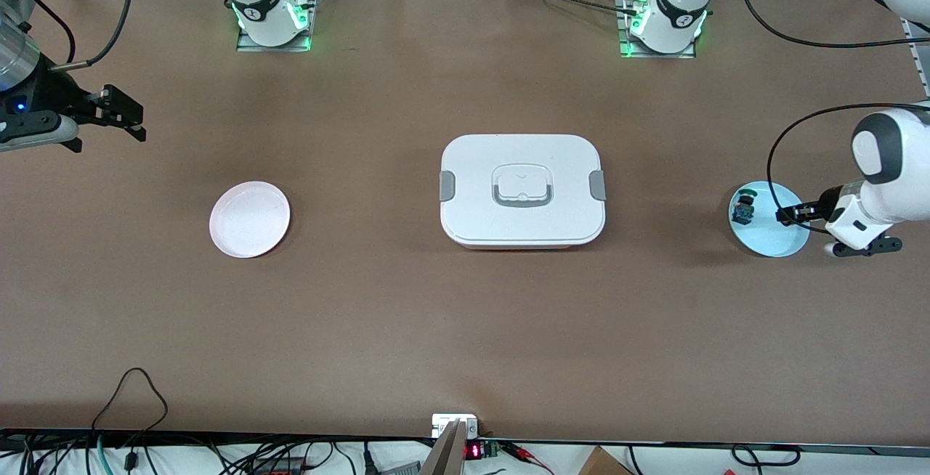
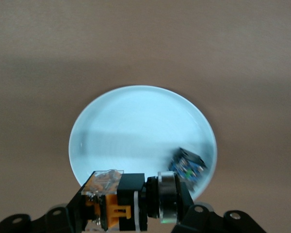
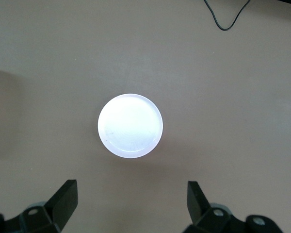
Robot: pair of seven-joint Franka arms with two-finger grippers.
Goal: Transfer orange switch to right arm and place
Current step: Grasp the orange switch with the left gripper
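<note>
We have the left gripper clamped on the orange switch, over the blue plate. We should lift straight, clearing the green-capped switch. The right gripper waits, fingers spread, near the pink plate.

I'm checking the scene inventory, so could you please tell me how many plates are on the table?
2. A pink plate lies toward the right arm's end of the table, bare. A light blue plate lies toward the left arm's end, with a blue switch on it. The white box sits between them.
</note>
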